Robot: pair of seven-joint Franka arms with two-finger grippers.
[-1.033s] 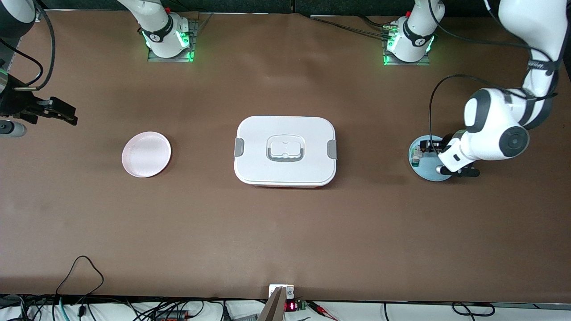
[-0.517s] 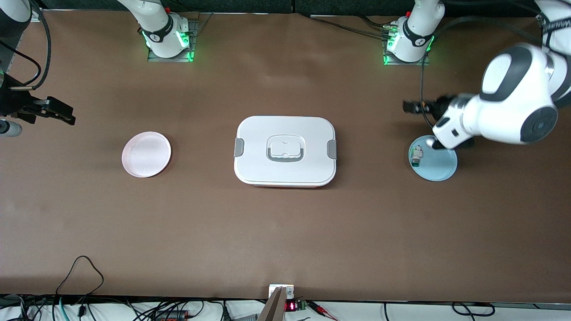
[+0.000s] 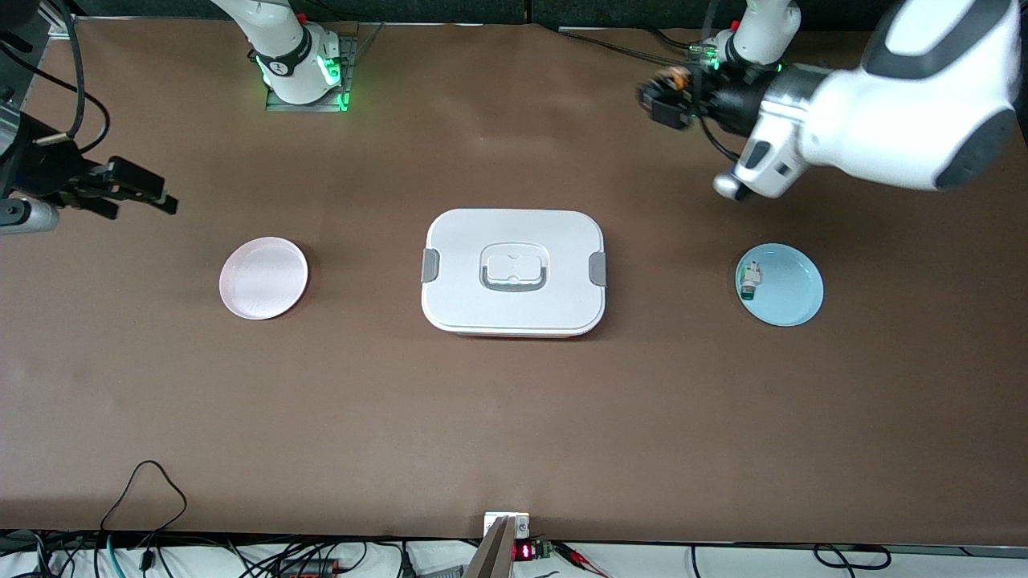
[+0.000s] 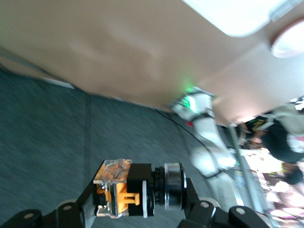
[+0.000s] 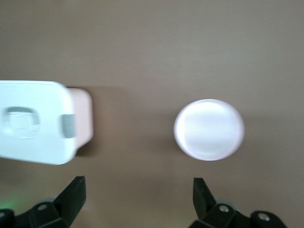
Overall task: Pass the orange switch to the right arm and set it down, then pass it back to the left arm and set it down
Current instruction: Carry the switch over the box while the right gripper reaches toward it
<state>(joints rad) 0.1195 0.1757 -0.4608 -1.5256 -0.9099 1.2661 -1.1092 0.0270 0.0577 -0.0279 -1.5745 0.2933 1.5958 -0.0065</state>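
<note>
— What does the left tool (image 4: 137, 209) carry?

— The orange switch (image 4: 137, 192), clamped between its black fingers (image 4: 76, 209): a black-and-silver barrel with orange parts and a clear cap at one end.

— And around it?

— The brown tabletop (image 4: 118, 47), tilted and blurred, with a corner of the white box (image 4: 237, 14) and part of a pale pink plate (image 4: 289, 42) on it. The right arm's base (image 4: 199, 107) shows with a green light, above a dark grey floor (image 4: 57, 128).

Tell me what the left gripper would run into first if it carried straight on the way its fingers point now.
Probably nothing soon. The left gripper, shut on the orange switch, points along the table toward the right arm's end, up in the air near the left arm's base. The box lies nearer the front camera, apparently off that line; depth is unclear.
</note>
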